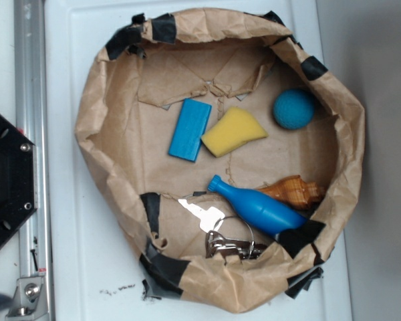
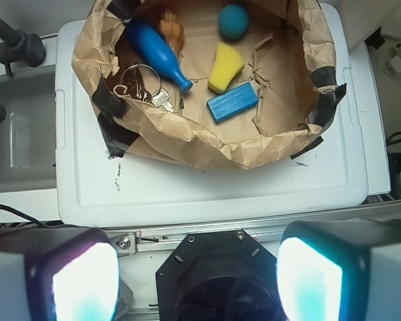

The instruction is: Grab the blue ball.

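Note:
The blue ball [image 1: 294,108] [image 2: 234,21], a small teal sphere, lies inside the brown paper bowl [image 1: 100,114] [image 2: 187,137] near its right wall in the exterior view, at the far side in the wrist view. My gripper [image 2: 197,281] is seen only in the wrist view. It is open, its two fingers [image 2: 83,284] wide apart at the bottom corners with nothing between them. It hovers over the robot base, well short of the bowl and far from the ball. The exterior view does not show the gripper.
Inside the bowl lie a yellow sponge [image 1: 232,131], a flat blue block [image 1: 190,129], a blue pin-shaped bottle [image 1: 257,206], a brown shell [image 1: 295,190] and keys on a ring [image 1: 217,231]. The black robot base [image 1: 7,180] and a metal rail [image 1: 28,80] stand at the left.

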Motion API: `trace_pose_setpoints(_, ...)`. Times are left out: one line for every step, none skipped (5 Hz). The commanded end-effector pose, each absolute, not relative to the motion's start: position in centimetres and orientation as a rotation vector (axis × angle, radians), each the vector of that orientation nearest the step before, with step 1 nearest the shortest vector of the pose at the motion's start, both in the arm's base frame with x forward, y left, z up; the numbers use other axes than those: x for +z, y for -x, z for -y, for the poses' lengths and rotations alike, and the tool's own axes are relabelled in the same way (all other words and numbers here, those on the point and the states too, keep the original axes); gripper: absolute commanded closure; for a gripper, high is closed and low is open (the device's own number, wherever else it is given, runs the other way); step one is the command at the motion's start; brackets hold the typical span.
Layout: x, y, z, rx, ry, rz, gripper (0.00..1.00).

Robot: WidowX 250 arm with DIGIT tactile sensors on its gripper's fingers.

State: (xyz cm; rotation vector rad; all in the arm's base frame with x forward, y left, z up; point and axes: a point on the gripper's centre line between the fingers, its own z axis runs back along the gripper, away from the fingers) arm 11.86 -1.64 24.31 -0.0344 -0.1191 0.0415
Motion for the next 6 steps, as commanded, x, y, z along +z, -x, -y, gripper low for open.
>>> trace_pose_setpoints(24.3, -11.9, 1.6, 0.041, 0.034, 0.119, 0.00)
trace_pose_setpoints(20.7, -16.1, -3.3, 0.287, 0.017, 0.267, 0.00)
trace_pose_setpoints(19.4, -20.0, -4.5, 0.332, -0.026, 0.370, 0.00)
trace_pose_setpoints(17.1, -23.2, -5.5, 0.361, -0.045, 0.395, 0.00)
trace_pose_setpoints(14.2, -26.5, -5.8, 0.328, -0.050, 0.373, 0.00)
trace_pose_setpoints(9.7, -30.2, -5.4, 0.249, -0.002, 0.393, 0.00)
